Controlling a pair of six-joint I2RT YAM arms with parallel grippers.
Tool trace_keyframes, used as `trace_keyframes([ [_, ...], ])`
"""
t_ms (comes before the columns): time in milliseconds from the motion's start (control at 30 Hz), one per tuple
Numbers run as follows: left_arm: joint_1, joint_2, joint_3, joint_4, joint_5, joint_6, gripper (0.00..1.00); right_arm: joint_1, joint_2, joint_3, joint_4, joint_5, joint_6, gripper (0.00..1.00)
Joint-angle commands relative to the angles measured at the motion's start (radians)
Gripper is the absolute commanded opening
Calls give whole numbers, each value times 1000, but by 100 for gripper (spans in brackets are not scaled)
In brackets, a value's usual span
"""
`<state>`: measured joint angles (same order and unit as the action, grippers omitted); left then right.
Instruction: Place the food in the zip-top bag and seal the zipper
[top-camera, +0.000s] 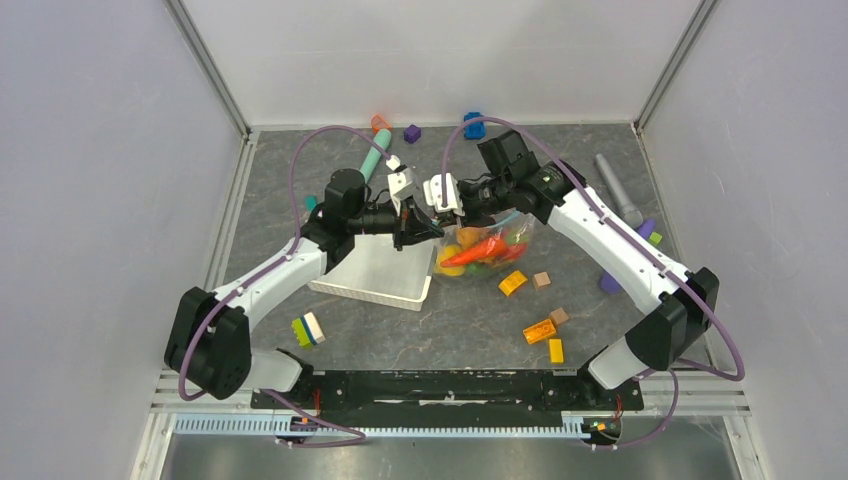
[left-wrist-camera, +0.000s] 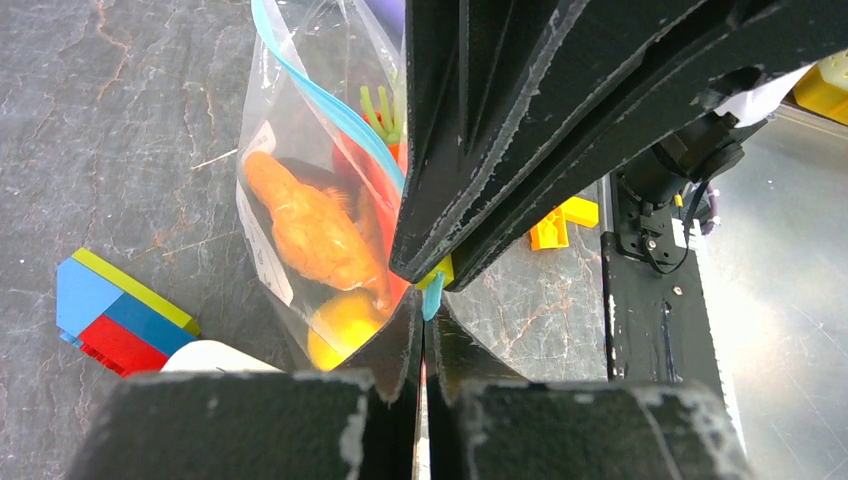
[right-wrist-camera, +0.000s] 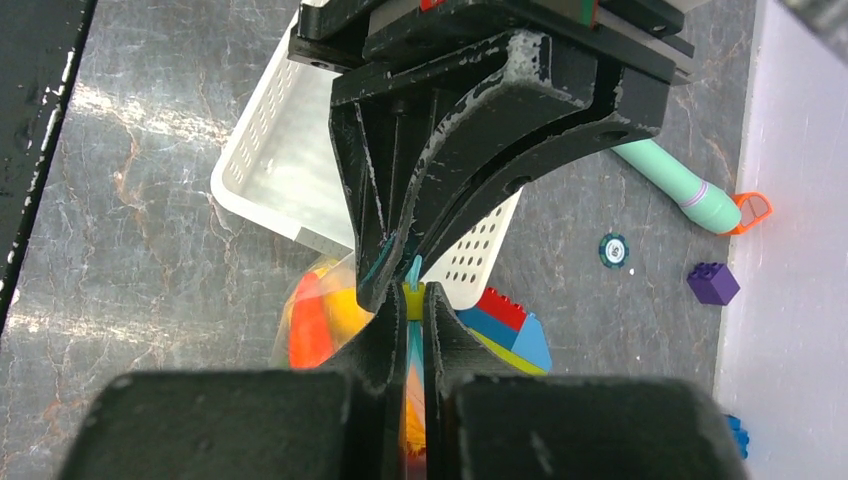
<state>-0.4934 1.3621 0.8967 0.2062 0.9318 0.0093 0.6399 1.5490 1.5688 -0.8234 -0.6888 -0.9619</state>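
The clear zip-top bag hangs over the table centre with the food inside: an orange piece, a yellow piece and red ones. Its light-blue zipper runs along the top edge. My left gripper is shut on the end of the zipper strip. My right gripper faces it tip to tip, shut on the zipper at a small yellow slider. The rest of the bag's mouth is in plain view beyond the fingers.
A white mesh basket lies just left of the bag. A multicoloured block sits near the front left. Yellow, orange and wooden blocks lie at the front right. A teal marker toy, a purple block and a grey tube lie farther back.
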Motion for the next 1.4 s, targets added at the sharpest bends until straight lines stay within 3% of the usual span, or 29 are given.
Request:
trace_keyframes([
  [0,-4,-49,28,13,-14,45,2,4,12,27,-23,95,17,0],
  [533,-5,-111,-42,32,-76,44,2,-15,-34,-28,-26,313,58,0],
  [1367,-3,-121,-72,20,-160,43,2,-262,-122,-94,-25,352,65,0],
])
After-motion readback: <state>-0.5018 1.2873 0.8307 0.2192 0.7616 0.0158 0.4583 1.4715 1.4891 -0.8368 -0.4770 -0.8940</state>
